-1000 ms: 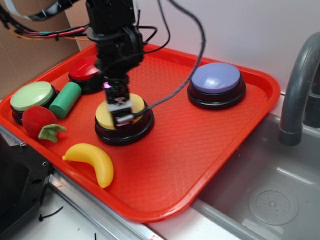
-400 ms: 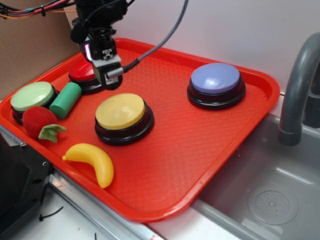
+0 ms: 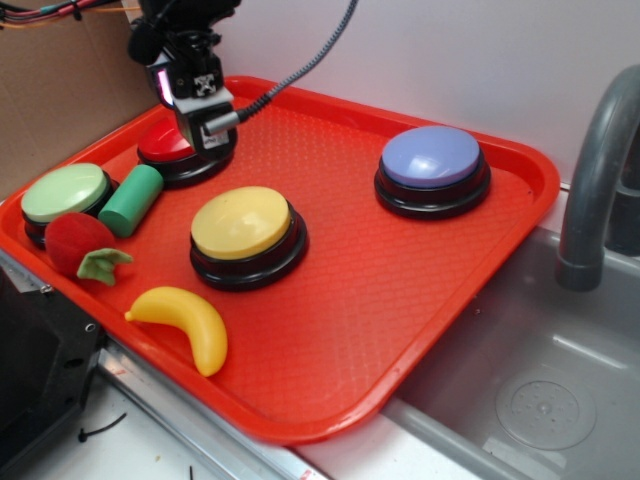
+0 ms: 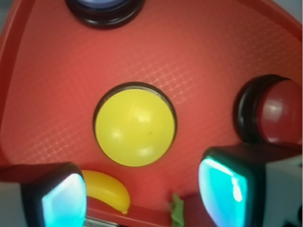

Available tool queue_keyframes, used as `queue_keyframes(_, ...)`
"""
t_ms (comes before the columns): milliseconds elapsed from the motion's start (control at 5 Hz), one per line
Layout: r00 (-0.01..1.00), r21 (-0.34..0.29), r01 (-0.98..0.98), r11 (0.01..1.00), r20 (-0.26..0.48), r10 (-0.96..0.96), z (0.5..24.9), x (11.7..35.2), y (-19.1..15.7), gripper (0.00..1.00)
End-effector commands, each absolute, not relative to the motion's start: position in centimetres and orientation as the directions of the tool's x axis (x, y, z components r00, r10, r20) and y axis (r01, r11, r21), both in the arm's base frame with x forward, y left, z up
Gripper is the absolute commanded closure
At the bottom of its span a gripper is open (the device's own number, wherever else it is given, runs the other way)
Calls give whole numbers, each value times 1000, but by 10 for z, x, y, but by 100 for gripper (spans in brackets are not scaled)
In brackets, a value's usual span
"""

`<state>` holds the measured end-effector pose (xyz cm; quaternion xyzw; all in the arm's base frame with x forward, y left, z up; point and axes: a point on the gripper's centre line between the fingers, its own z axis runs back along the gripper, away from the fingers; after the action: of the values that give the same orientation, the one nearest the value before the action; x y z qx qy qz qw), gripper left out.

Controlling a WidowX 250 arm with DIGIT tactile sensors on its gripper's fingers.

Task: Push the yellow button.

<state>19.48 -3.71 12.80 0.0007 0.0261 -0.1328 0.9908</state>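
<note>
- Near the middle of the red tray sits the yellow button, its domed top bare and nothing touching it.
- Roughly above that button, the gripper hangs, raised off the tray and in front of the red button.
- From above, the wrist view shows the yellow button centred, with the two finger pads standing apart at the bottom corners and nothing between them.
- Around it: a green-topped button and a green cylinder at nine o'clock, a toy strawberry at about eight, a toy banana at seven, and a purple button at two o'clock.
- By my judgement, the arm is between presses or clear of the button; nothing here shows whether it has been pressed.
- If a press is due, the gripper is already roughly above the yellow dome and must come straight down on the middle of it.
- Drifting toward the red button would risk hitting the wrong one.
</note>
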Motion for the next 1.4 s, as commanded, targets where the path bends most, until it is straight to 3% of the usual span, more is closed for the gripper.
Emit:
queue_keyframes(0, 969, 4, 248, 969, 13, -248, 148, 201, -39, 0)
queue_keyframes(1200, 976, 23, 211, 977, 45, -211, 173, 201, -36, 0)
